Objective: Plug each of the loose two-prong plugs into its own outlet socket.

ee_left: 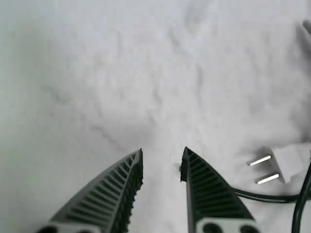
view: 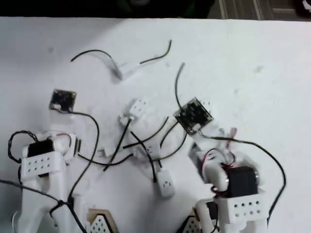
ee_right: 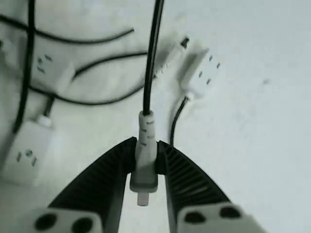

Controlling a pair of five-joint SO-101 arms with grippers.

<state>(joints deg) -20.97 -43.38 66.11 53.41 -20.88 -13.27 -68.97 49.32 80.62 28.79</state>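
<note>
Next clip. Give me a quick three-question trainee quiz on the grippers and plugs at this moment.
1. True or false: the left gripper is shut on a plug.
2. What is clamped in the right gripper? A) a socket B) a plug C) nothing
3. Fill in: the loose plug lying near the left gripper shows ___ bare prongs.
Key: 1 false, it is open over the table; 2 B, the held plug; 3 two.
</note>
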